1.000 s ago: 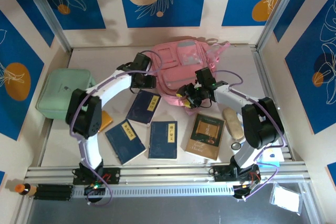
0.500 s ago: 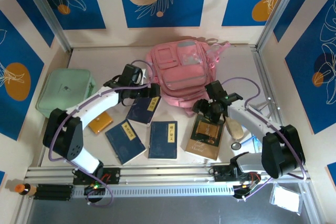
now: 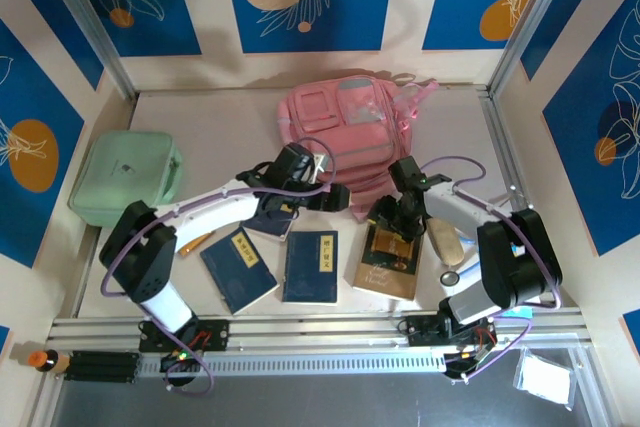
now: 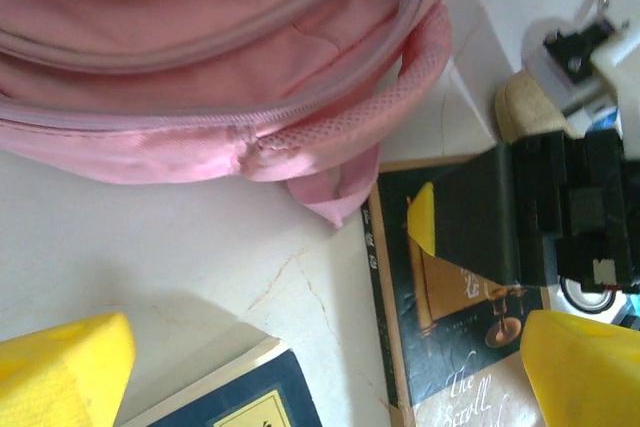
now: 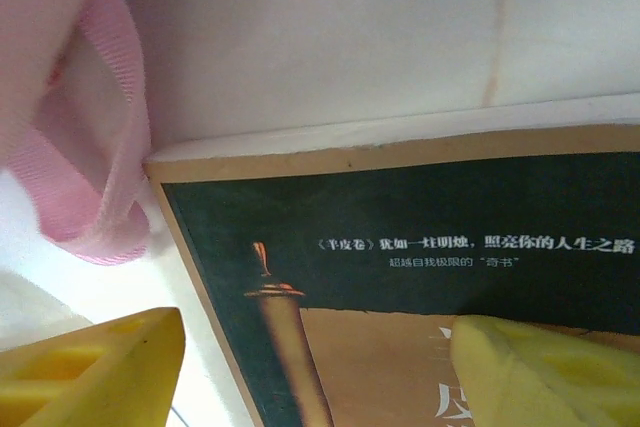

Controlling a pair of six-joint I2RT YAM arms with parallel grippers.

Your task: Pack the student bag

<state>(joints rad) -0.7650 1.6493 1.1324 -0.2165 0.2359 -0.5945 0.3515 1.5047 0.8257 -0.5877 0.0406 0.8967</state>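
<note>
mint-green case point(image 3: 125, 179), blue books point(image 3: 311, 267), dark book point(image 3: 385, 272)

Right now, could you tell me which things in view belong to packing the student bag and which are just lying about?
Job, probably: pink student bag, dark green candle-cover book, navy books.
Lying about, probably: mint-green case, small orange object, clear plastic packet.

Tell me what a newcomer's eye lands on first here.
The large soft pink fabric backpack at the far middle of the table dominates the scene, with the mint-green rounded case off to its left. In front of it lie dark blue books in a row and a dark green and tan book, over which the right gripper hangs open; the left gripper, open too, sits by the backpack's near edge.
</note>
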